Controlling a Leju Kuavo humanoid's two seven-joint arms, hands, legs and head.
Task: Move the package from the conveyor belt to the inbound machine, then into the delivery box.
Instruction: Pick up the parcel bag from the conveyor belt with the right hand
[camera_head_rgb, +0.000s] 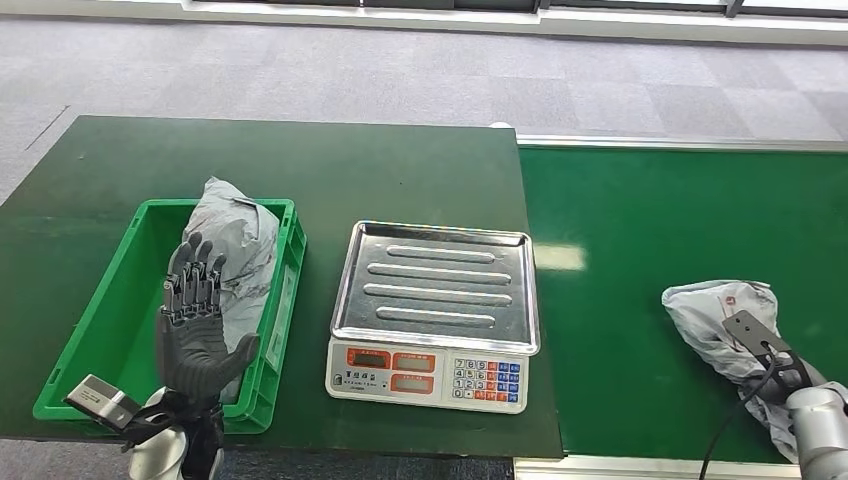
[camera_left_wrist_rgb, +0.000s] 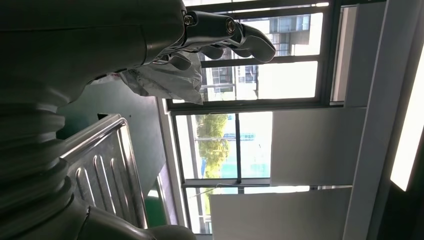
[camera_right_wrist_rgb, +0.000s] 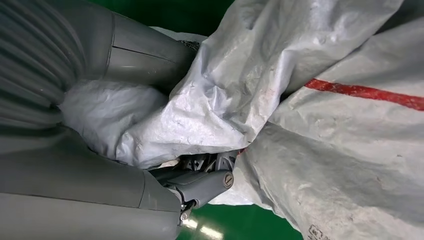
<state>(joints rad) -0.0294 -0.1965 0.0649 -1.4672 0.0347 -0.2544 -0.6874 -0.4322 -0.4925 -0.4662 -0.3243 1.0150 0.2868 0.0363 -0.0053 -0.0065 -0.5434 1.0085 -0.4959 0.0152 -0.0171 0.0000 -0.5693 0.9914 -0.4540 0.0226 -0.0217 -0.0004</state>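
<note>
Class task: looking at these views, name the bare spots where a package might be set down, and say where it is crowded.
Bare: the scale tray, and the belt between the scale and the package that the right hand grips. The left side of the green bin looks bare too. Crowded: the bin's right side, where a grey package lies behind the raised left hand.

Left hand (camera_left_wrist_rgb: 220, 35): fingers extended and apart, holding nothing.
Grey package (camera_left_wrist_rgb: 162, 80): just beyond the fingers, crumpled.
Scale tray (camera_left_wrist_rgb: 102, 165): ribbed steel, nearer the wrist than the package.
Windows (camera_left_wrist_rgb: 250, 85): well behind the package, bright.
</note>
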